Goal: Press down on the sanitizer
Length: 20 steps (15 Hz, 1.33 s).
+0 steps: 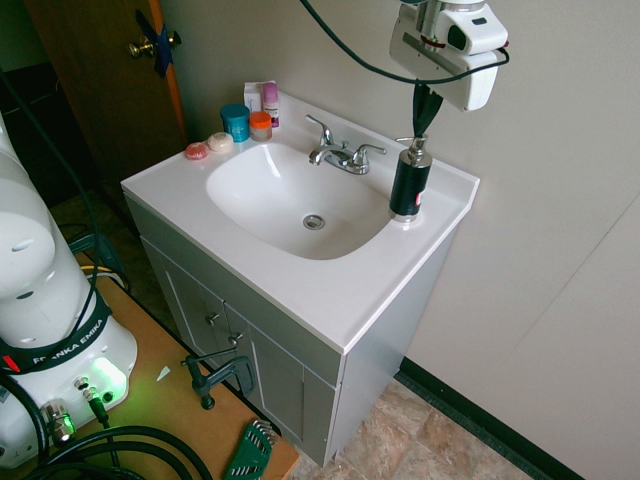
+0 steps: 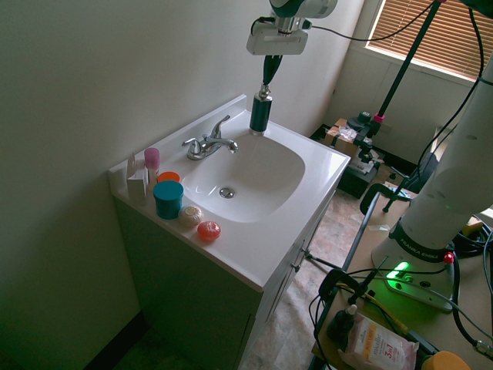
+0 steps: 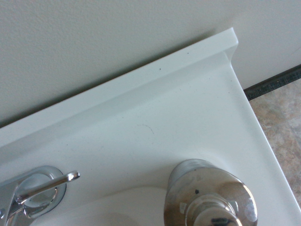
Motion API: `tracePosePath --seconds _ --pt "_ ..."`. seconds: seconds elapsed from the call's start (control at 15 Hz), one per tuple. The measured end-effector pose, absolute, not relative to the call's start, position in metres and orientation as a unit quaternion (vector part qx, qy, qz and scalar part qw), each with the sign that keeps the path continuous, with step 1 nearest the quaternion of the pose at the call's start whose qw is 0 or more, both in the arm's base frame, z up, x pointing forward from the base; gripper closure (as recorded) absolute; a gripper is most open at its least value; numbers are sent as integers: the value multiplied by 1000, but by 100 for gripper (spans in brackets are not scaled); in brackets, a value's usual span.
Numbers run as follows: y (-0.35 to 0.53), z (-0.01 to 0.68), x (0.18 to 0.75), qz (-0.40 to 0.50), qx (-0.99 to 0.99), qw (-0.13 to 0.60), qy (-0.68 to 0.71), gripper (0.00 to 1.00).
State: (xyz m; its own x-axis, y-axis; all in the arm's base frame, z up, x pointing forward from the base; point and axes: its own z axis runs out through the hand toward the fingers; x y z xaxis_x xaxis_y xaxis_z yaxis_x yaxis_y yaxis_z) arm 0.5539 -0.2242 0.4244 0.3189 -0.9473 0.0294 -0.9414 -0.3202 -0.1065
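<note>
gripper (image 1: 428,132): fingers together, pointing straight down, nothing between them; tips at or just above the pump head. whether they touch it, i cannot tell.

sanitizer (image 1: 411,182): upright on the sink counter (image 1: 290,294), beside the basin rim, on the far side of the faucet (image 1: 347,158) from the small jars.

handling: probably fairly steady if part full, slick-sided, tippy under an off-centre push; the pump likely springs back.

where to take hold: no grasp needed; press the top of the pump head (image 2: 264,89) straight down. to lift, the black body suits better.

bottle: dark cylinder, rounded mirror-like metal shoulder, thin spout.

counter: smooth, glossy white, raised back edge.

faucet: shiny chrome, lever handles.

wall (image 3: 94,52): matte, finely pebbled.
</note>
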Motion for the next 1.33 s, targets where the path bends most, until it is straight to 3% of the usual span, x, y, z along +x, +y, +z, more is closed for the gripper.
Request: tracePosePath --seconds 0.47,0.53,0.87,1.33 --pt "-222 433 553 -51 -816 39 575 100" --pt "-218 441 552 -57 -818 41 571 0" --pt "-170 464 537 -64 -846 48 527 0" --pt "-114 396 491 -27 -880 19 474 0"
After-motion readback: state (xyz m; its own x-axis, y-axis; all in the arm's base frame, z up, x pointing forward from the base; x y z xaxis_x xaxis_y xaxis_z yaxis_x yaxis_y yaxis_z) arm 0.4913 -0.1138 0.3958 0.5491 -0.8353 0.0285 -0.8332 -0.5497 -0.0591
